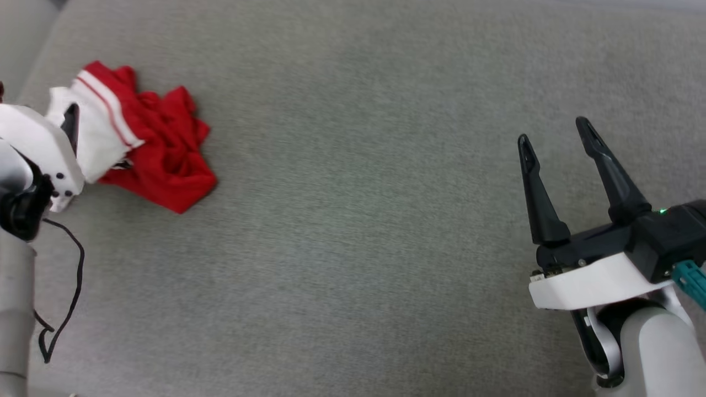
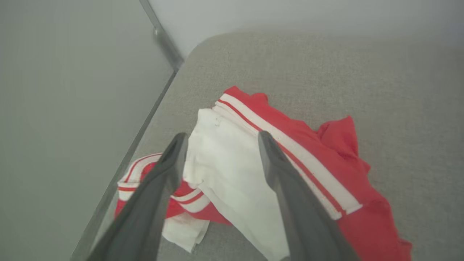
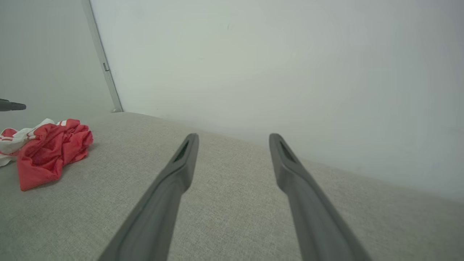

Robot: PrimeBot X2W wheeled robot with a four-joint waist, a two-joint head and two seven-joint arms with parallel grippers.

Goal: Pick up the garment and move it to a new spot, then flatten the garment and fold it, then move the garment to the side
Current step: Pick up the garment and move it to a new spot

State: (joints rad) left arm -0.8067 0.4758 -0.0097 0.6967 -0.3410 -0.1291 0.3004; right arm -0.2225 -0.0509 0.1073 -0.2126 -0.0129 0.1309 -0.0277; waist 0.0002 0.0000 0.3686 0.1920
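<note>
Garment (image 1: 160,149) on grey cushion (image 1: 358,220) (pale wall (image 3: 253,54) behind); left hand (image 2: 221,137), right hand (image 1: 554,132) agape, empty.

Legible text, numbers, brands, signs: none. Item: crumpled red jersey T-shirt with white sleeve and red-and-white striped trim (image 1: 165,149), on grey fabric surface (image 1: 386,220); nothing printed can be read on its exposed folds.

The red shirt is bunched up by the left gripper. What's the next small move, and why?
Probably lower the left gripper onto the white sleeve and close. Its jaws stand open with the sleeve showing between them, and the garment lies crumpled and ungrasped near the left edge of the cushion. The right gripper is open, far off.
</note>
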